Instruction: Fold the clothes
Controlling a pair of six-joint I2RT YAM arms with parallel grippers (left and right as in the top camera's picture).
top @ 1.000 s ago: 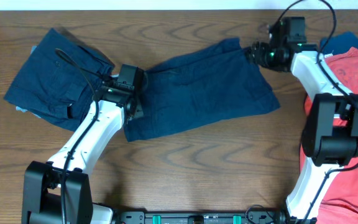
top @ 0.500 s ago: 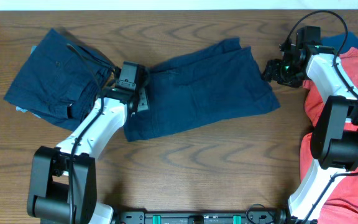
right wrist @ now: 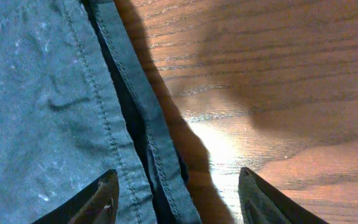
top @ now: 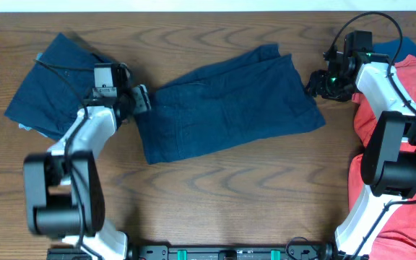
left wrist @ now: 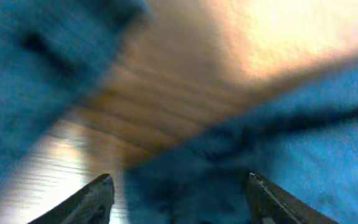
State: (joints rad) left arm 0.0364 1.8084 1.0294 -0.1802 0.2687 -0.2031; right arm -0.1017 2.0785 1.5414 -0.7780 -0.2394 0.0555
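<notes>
Dark navy shorts (top: 226,105) lie folded lengthwise across the table's middle. My left gripper (top: 141,101) is open and empty at their left end; the left wrist view is blurred and shows navy cloth (left wrist: 278,155) between and beyond the open fingers (left wrist: 179,199). My right gripper (top: 316,81) is open and empty at the shorts' right hem, whose stitched edge (right wrist: 123,124) shows between the fingers (right wrist: 176,199). A second navy garment (top: 56,90) lies at the far left. A coral-red shirt (top: 410,144) lies at the right edge, with a brighter blue garment (top: 392,49) behind it.
Bare wood table (top: 237,195) stretches in front of the shorts. A little light blue cloth (top: 24,127) peeks from under the left garment. The arm bases stand at the front edge.
My left gripper has let go of the shorts' left end and moved toward the table's far side. My right gripper has narrowed a little and has stayed beside the hem.
</notes>
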